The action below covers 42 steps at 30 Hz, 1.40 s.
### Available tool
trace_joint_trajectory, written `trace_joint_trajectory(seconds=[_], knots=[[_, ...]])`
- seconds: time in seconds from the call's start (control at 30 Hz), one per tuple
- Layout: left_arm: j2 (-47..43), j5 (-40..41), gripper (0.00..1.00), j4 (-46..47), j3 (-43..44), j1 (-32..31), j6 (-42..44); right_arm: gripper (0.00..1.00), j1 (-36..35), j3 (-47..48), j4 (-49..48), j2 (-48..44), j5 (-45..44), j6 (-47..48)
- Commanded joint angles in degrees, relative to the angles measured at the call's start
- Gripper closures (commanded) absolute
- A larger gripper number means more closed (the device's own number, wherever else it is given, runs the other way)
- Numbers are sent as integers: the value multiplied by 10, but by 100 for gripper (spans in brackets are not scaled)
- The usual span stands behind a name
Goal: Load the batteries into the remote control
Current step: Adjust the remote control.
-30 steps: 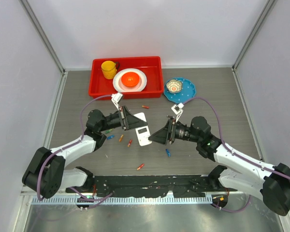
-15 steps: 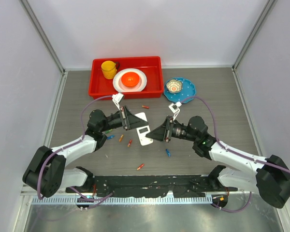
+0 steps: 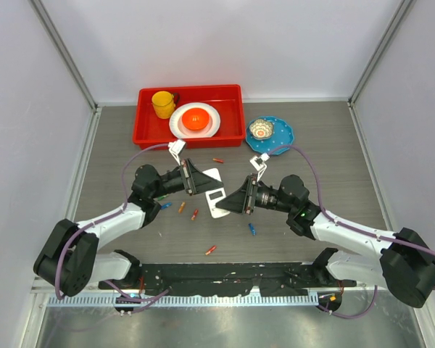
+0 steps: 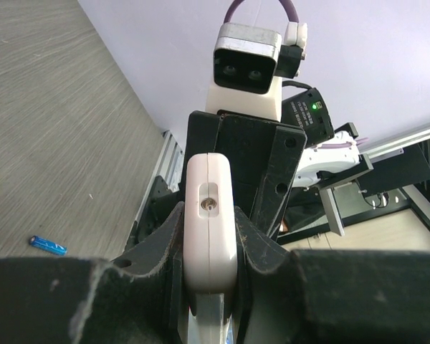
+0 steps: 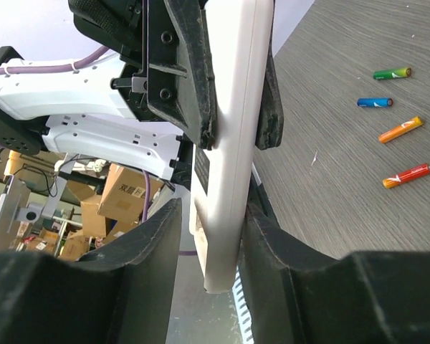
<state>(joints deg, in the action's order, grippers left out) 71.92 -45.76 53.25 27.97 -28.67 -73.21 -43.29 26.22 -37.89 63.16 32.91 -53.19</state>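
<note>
Clamping the remote control [image 4: 210, 215] are the left fingers [image 4: 161, 247] — right fingers [image 5: 147, 247] straddle it, grip unclear.

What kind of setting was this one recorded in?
Probably a lab or workshop robot cell. A grey table is boxed in by plain white panels, a red tray sits on it like a staged prop, and the right wrist view shows cardboard boxes stacked beyond.

I've got the remote control [image 3: 216, 197], a flat white handset, lifted off the tabletop near its middle and held face-up. One end is clamped in the left claw [image 3: 204, 181]; the other sits between the right claw's [image 3: 230, 202] fingers. The batteries [image 3: 195, 214], orange, red, blue and green, lie scattered flat around it, mostly toward the near edge.
</note>
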Motion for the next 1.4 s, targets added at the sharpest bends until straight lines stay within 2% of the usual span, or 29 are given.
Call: trace_joint_trajectory(seconds=[0.0, 0.13, 0.3, 0.37, 0.4, 0.43, 0.47, 0.5, 0.57, 0.73, 1.07, 1.37], knots=[[-16, 11, 100, 19, 13, -2, 5, 58, -3, -4, -37, -3, 8, -4], [-28, 18, 100, -1, 15, -3, 19, 69, -2, -6, -37, 4, 17, -6], [-38, 29, 100, -29, 17, -3, 34, 70, -2, -13, -46, 7, 17, -12], [-37, 28, 100, -30, 16, -3, 33, 77, -2, -13, -47, 10, 15, -12], [-35, 28, 99, -30, 15, -3, 32, 86, -3, -13, -47, 10, 15, -13], [-35, 29, 94, -30, 15, -5, 32, 92, -3, -13, -48, 13, 11, -14], [-33, 28, 79, -30, 15, -5, 32, 97, -2, -13, -52, 14, 9, -15], [-31, 28, 73, -25, 13, -6, 31, 99, -3, -13, -54, 14, 8, -17], [-30, 28, 64, -18, 9, -9, 27, 99, -3, -13, -58, 13, 1, -19], [-28, 34, 56, 6, -2, -13, 19, 99, -2, -16, -78, 14, -10, -26], [-22, 45, 59, 63, -30, -22, -4, 99, -2, -33, -162, 30, -12, -66], [-22, 50, 64, 90, -36, -36, -8, 99, -2, -35, -180, 36, -6, -75]])
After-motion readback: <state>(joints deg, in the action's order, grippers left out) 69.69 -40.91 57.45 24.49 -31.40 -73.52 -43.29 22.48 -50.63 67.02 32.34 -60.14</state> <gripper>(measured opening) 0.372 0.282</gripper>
